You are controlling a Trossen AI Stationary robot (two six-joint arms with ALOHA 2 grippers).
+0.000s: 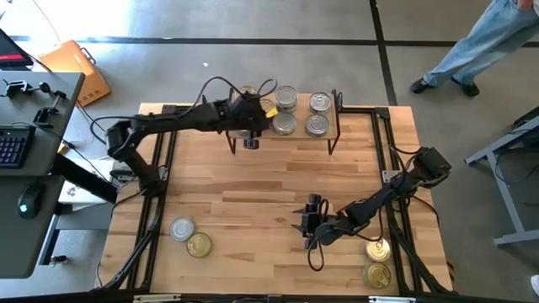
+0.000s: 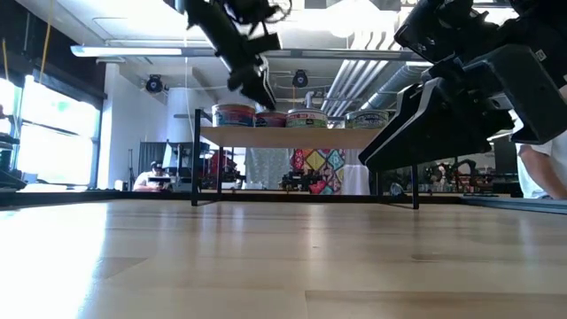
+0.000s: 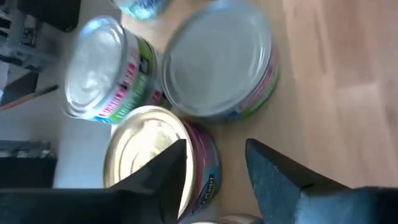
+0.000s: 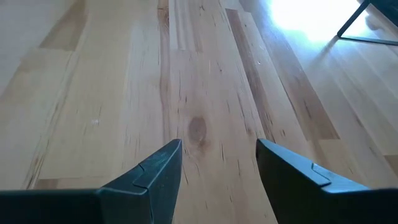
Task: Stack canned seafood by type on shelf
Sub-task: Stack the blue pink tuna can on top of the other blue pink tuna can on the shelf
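Note:
The shelf [image 1: 301, 135] stands at the table's far edge, its wooden top [image 2: 301, 137] on thin black legs. On it stand several tins of canned seafood with silver lids [image 1: 285, 124] [image 1: 319, 103] [image 3: 217, 59] [image 3: 102, 68], and two with gold lids [image 3: 149, 155]. My left gripper [image 1: 250, 135] [image 3: 214, 152] hangs open over the shelf's left part, slanting down just above a gold-lidded tin. One finger [image 3: 168, 168] shows in front of that lid. My right gripper [image 1: 310, 220] [image 4: 217, 149] waits open over bare table at the near right. My left gripper stands open close over the gold-lidded tin's rim [image 3: 199, 180]. One finger shows over the lid and the other beside the tin's wall. I cannot tell whether either finger touches the tin, which stands upright on the shelf.
On the tabletop lie a silver-lidded tin [image 1: 182, 228] and a gold-lidded one [image 1: 200, 245] at the near left. Two gold-lidded tins [image 1: 378, 249] [image 1: 376, 274] lie at the near right beside my right arm. A person's legs [image 1: 472, 50] show beyond the far right corner.

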